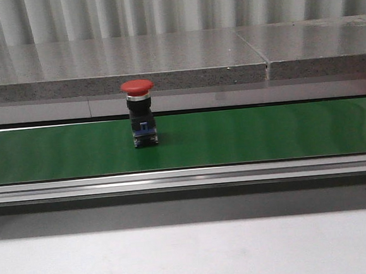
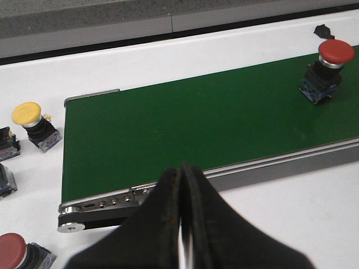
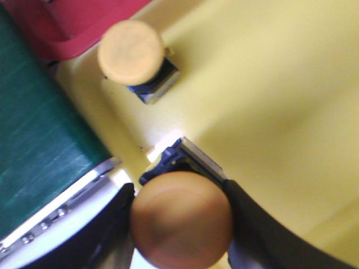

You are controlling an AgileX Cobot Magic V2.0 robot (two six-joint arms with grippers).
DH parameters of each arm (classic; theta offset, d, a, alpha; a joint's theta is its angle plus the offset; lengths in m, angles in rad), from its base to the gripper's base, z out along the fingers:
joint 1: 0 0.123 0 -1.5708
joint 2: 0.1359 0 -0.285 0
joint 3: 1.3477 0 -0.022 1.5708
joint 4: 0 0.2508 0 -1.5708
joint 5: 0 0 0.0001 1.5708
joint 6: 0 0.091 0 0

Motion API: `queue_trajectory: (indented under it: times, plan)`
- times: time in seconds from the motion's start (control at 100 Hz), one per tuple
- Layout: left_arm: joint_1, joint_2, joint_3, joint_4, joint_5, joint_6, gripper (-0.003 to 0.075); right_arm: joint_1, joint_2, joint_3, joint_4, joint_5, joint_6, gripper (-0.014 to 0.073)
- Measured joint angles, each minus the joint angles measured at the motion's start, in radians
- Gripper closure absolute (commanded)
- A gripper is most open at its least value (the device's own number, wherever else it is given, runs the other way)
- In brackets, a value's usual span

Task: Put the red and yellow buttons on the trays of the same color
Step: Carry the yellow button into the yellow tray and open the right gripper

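Note:
A red button (image 1: pixel 137 86) stands upright on the green belt (image 1: pixel 265 133); it also shows in the left wrist view (image 2: pixel 335 51). My left gripper (image 2: pixel 182 171) is shut and empty, above the white table by the belt's end. Beside that end stand a yellow button (image 2: pixel 28 115) and a red button (image 2: pixel 11 249). My right gripper (image 3: pixel 182 218) is shut on a button with a yellow-orange cap (image 3: pixel 182 216), held over the yellow tray (image 3: pixel 269 84). Another yellow button (image 3: pixel 132 53) stands in that tray. The red tray (image 3: pixel 67 22) lies beside it. Neither gripper shows in the front view.
Two more button bodies (image 2: pixel 5 143) are cut off at the edge of the left wrist view. The belt's metal rail (image 1: pixel 186 177) runs along its near side. A grey stone ledge (image 1: pixel 164 62) lies behind the belt. The belt's edge (image 3: pixel 33 140) borders the trays.

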Motion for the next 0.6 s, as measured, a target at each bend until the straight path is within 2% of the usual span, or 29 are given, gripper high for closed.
queue_trajectory:
  times: [0.6]
  plan:
    - [0.000,0.000,0.000,0.000,0.000,0.000,0.0740,-0.031,0.186,0.012,0.005,-0.140,-0.002,0.0468]
